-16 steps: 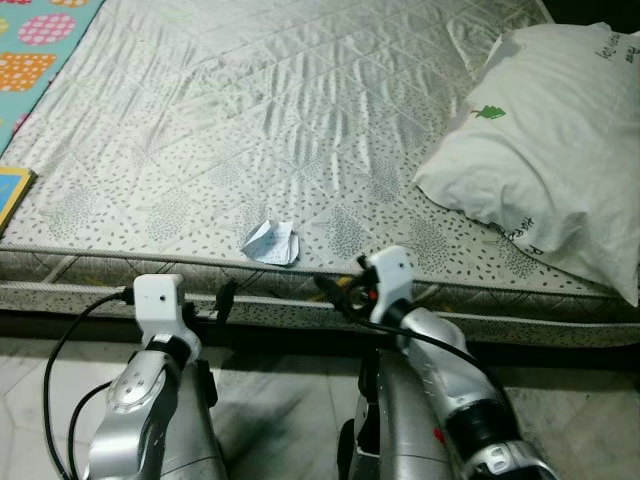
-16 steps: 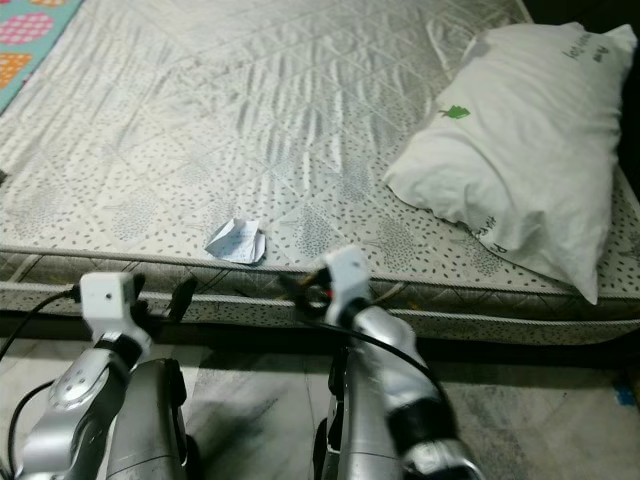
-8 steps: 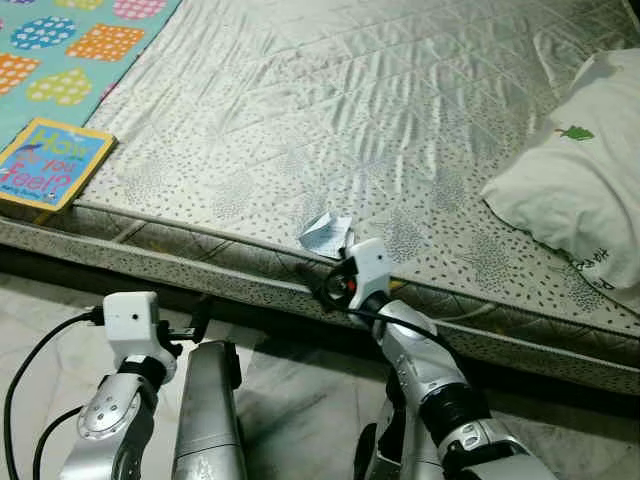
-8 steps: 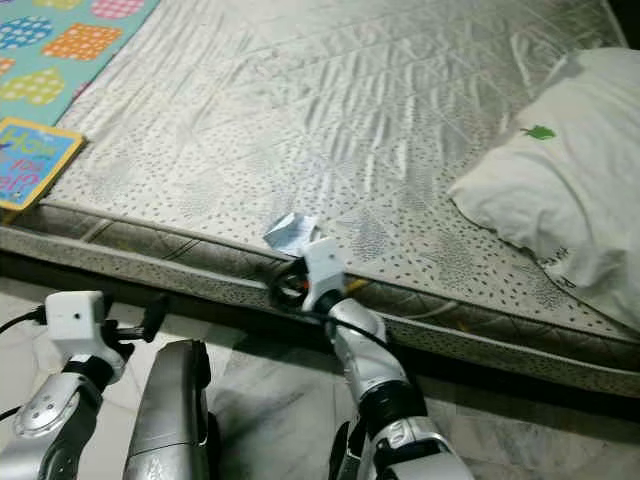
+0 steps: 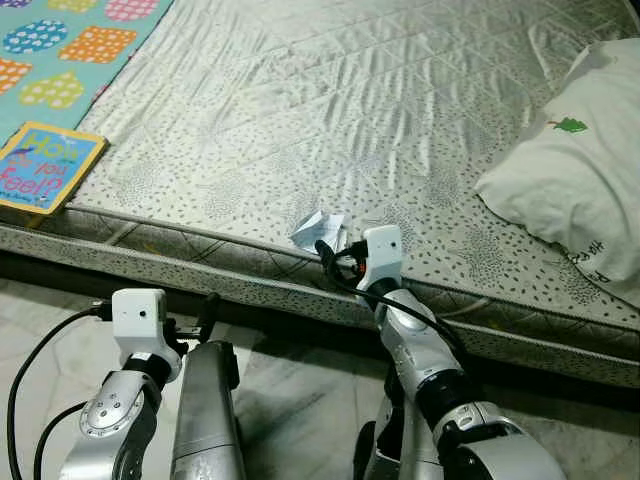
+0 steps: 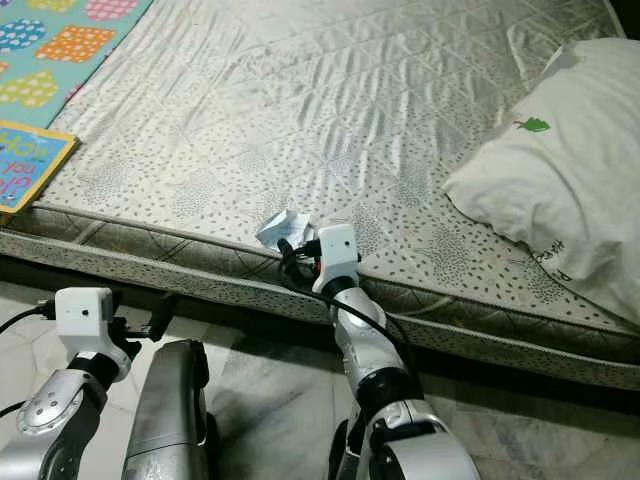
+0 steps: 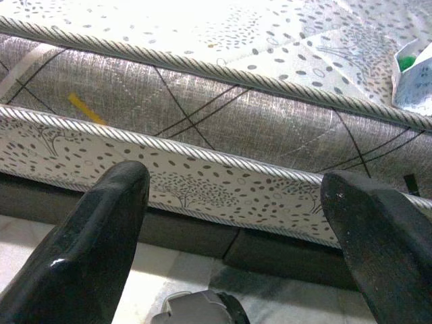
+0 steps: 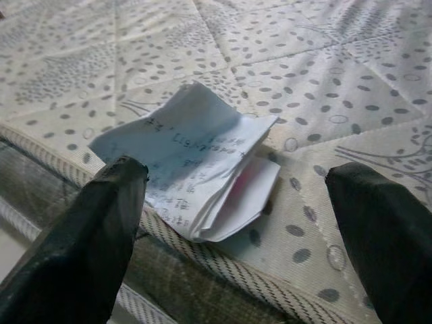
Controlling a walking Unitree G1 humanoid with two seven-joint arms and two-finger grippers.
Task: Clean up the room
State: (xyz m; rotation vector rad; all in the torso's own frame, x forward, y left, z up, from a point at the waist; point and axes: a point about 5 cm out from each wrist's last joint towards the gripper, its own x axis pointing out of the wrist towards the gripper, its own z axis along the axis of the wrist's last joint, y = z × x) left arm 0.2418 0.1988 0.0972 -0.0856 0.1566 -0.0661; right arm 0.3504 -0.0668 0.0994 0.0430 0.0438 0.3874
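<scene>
Paper, folded and crumpled, lies at the near edge of the mattress, right by the piped seam. You can see faint printed lines on its white top sheet and a hint of pink inside the fold. In the right wrist view its long axis runs slantwise to the edge, one corner pointing inward over the dotted quilting, the folded end toward the seam. Your right gripper sits just in front of it with fingers spread wide, one tip beside the paper's edge, the other well off to the side over bare cover; nothing is held. In the head views the right gripper reaches the mattress edge just beside the paper. Your left gripper hangs low before the mattress side, over the floor, fingers apart and empty. A pillow rests on the right of the mattress. A picture book lies by the mattress's left corner, on a colourful mat.
</scene>
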